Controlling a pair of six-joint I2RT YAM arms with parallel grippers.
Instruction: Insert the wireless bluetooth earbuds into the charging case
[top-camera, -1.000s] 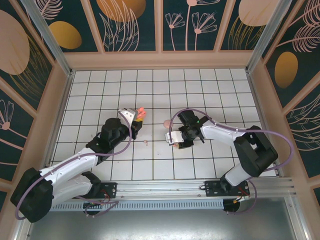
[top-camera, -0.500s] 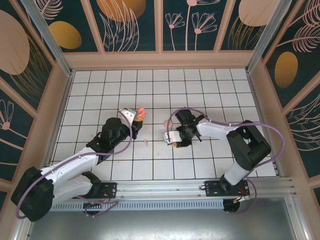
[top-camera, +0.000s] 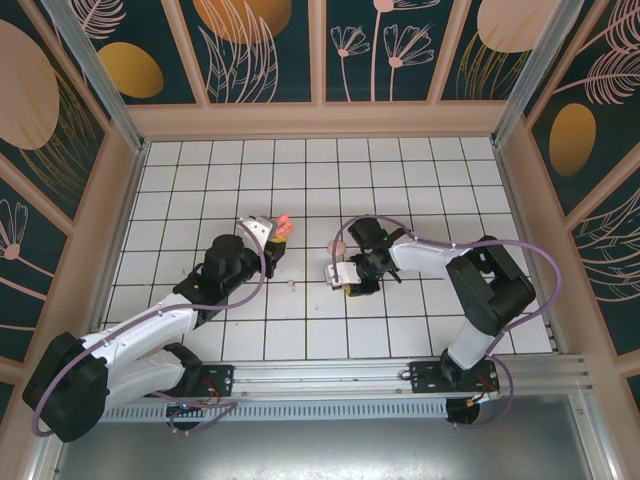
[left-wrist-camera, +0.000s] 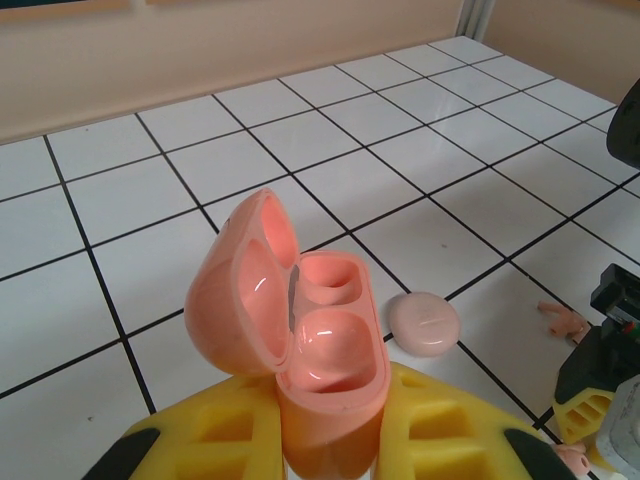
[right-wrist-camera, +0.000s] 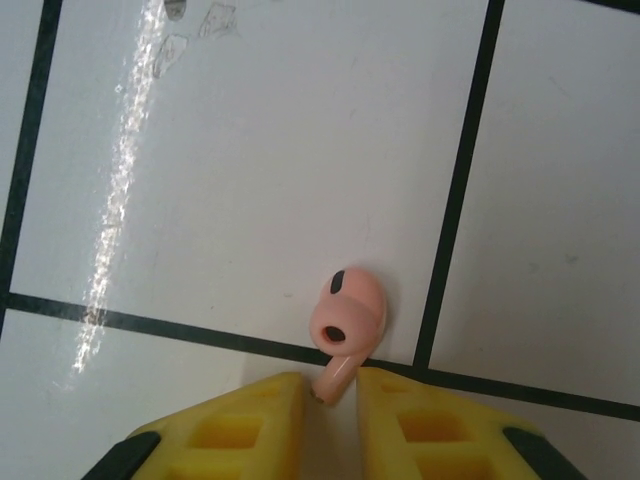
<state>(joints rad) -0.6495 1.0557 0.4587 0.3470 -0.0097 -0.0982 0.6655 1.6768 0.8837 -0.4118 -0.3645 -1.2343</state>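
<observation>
Lid-open charging case (left-wrist-camera: 322, 345) sat clamped in left claw (left-wrist-camera: 330, 435) above tabletop (top-camera: 400, 180); right claw (right-wrist-camera: 331, 400) was closing around stem of one earbud (right-wrist-camera: 348, 312) at a tile seam; second earbud (top-camera: 291, 285) lay loose between arms

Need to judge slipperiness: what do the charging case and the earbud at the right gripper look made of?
Charging case: probably hard plastic, glossy salmon pink; bright reflections inside its open lid and wells.
Earbud: likely smooth plastic, satin pale pink; soft highlights only, dark openings.
</observation>
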